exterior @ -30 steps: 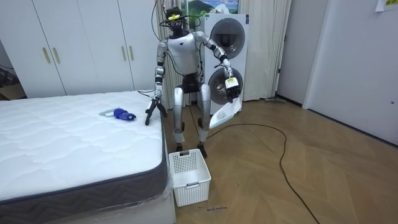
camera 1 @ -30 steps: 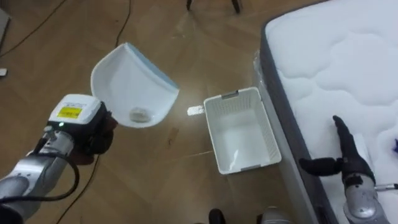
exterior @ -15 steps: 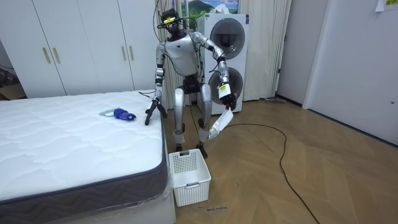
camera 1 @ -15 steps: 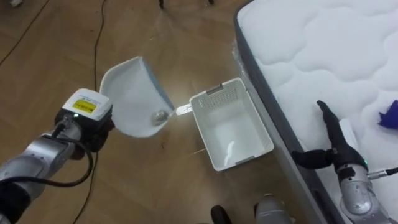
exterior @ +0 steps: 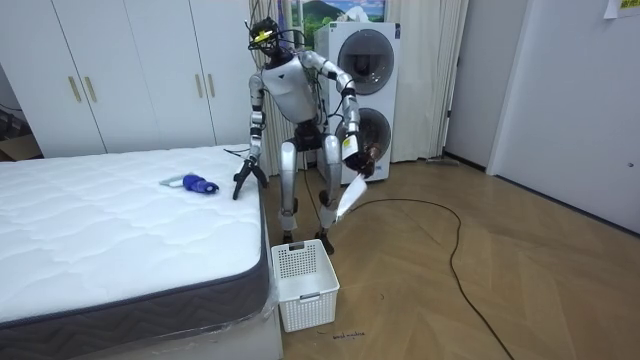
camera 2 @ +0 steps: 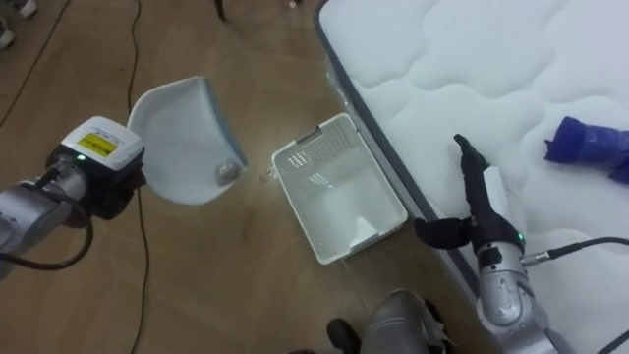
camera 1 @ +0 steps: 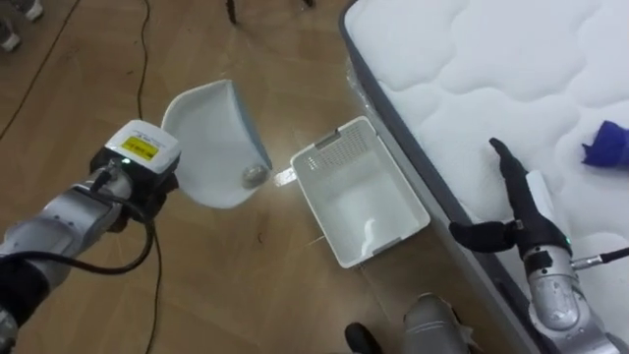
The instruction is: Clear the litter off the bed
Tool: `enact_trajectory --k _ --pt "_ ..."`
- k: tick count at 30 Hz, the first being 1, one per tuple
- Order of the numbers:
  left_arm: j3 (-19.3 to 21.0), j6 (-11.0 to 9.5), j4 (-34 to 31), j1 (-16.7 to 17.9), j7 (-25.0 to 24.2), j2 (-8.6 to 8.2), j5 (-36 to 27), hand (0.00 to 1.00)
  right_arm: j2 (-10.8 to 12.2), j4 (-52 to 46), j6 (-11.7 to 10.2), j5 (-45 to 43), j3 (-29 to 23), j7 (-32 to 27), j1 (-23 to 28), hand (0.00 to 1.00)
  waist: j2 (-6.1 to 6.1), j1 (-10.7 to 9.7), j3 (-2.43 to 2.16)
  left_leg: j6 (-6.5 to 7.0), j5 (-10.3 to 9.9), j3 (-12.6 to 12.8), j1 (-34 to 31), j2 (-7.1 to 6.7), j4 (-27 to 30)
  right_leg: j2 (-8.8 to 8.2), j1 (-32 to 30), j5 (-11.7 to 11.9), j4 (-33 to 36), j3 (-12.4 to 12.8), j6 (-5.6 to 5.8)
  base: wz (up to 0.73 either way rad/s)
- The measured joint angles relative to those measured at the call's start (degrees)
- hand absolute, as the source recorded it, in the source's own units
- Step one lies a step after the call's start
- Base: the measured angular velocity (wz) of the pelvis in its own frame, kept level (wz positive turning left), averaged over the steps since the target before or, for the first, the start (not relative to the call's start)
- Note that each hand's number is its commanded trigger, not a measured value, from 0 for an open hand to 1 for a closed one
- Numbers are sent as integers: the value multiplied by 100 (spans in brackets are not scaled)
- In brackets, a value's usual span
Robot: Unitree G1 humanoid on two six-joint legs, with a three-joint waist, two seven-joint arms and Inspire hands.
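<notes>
Gripping a white plastic dustpan [camera 1: 211, 147], the left robot hand [camera 1: 147, 189] hovered; the right robot hand [camera 1: 521, 224] lay released on the white quilted bed [camera 1: 472, 69].

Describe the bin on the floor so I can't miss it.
Find the white mattress. On the wood floor beside its grey edge sits a white rectangular basket. Its perforated walls set it apart from the smooth dustpan nearby.

1 ea.: dustpan [camera 1: 211, 138], basket [camera 1: 339, 155], bed [camera 1: 472, 59], blue obj. [camera 1: 609, 146].
</notes>
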Motion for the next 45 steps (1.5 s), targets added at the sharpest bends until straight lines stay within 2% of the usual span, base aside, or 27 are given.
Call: enact_trajectory --k 6,10,13,15,16,17,18,21,23,25,29,34,39,42,44,45 --pt "-60 5 -17 -102 -105 37 348 100 -4 21 -45 62 -31 171 -55 0 0 -30 1 6 -44 87 -9 32 14 24 -24 -1 -16 45 2 -5" --pt "-158 5 -48 -399 -106 48 656 100 -11 79 -171 91 -108 277 -65 0 29 -65 17 14 -77 87 -20 32 24 22 -25 -10 -30 50 18 0" --pt "-158 5 -35 -621 -106 63 875 100 -11 78 -255 89 -133 331 -97 0 91 -125 46 13 -86 127 13 26 11 12 -30 -13 -8 89 24 -5" --pt "-158 6 -57 -805 -93 148 894 100 -17 77 -272 92 -165 437 -179 0 174 -148 80 14 -86 218 68 33 -11 19 -19 -13 0 143 24 -14" --pt "-157 6 -87 -836 -92 183 936 100 -16 77 -281 91 -192 477 -197 0 205 -157 82 14 -86 235 71 36 -11 25 -19 -13 -4 159 24 -14" --pt "-157 6 -195 -878 -91 279 1068 100 -16 78 -315 91 -261 557 -219 0 248 -165 93 15 -87 281 98 36 -19 31 -22 -14 8 205 24 -12" --pt "-157 7 -267 -881 -90 347 1125 100 -16 77 -347 91 -295 601 -227 0 272 -176 94 20 -90 315 114 36 -25 31 -23 -15 20 225 26 -14" --pt "-157 19 -392 -882 -41 691 1265 100 -17 78 -402 121 -337 775 -310 0 371 -250 99 22 -106 464 274 8 -108 29 1 -46 99 369 43 -17" --pt "-157 40 -390 -881 -34 797 1367 100 -17 78 -402 121 -340 830 -342 0 394 -258 93 22 -106 556 383 -18 -159 27 28 -65 143 465 53 -16" --pt "-155 56 -391 -881 28 846 1378 100 -18 79 -402 121 -381 846 -346 0 438 -272 90 24 -107 633 494 -27 -189 26 91 -79 164 519 62 -15" --pt "-150 105 -546 -979 105 882 1396 100 -19 78 -406 234 -583 850 -402 0 606 -280 88 30 -111 719 624 -30 -207 26 124 -87 189 576 66 -10" --pt "-150 109 -716 -1172 283 926 1574 100 -56 88 -411 434 -967 950 -413 0 709 -311 81 14 -118 825 852 -29 -294 51 283 -95 170 647 56 -12" --pt "-150 108 -773 -1204 436 1004 1427 100 -62 126 -412 566 -999 1091 -402 0 738 -335 78 -55 -163 1015 1102 5 -403 170 381 -114 122 863 54 -27" --pt "-150 106 -759 -1189 584 1004 1290 100 -60 134 -413 742 -998 1225 -347 0 734 -287 80 -136 -292 1194 1298 104 -407 363 485 -99 48 1108 34 -50" --pt "-150 100 -763 -1145 652 1004 1226 100 -55 171 -416 758 -978 1229 -331 0 736 -232 79 -191 -367 1151 1413 125 -411 478 545 -85 -10 1266 15 -74" --pt "-147 99 -762 -1123 725 1002 1050 100 -41 180 -423 794 -977 1229 -292 0 714 -116 87 -239 -429 1124 1499 117 -406 621 573 -55 -46 1488 17 -95"
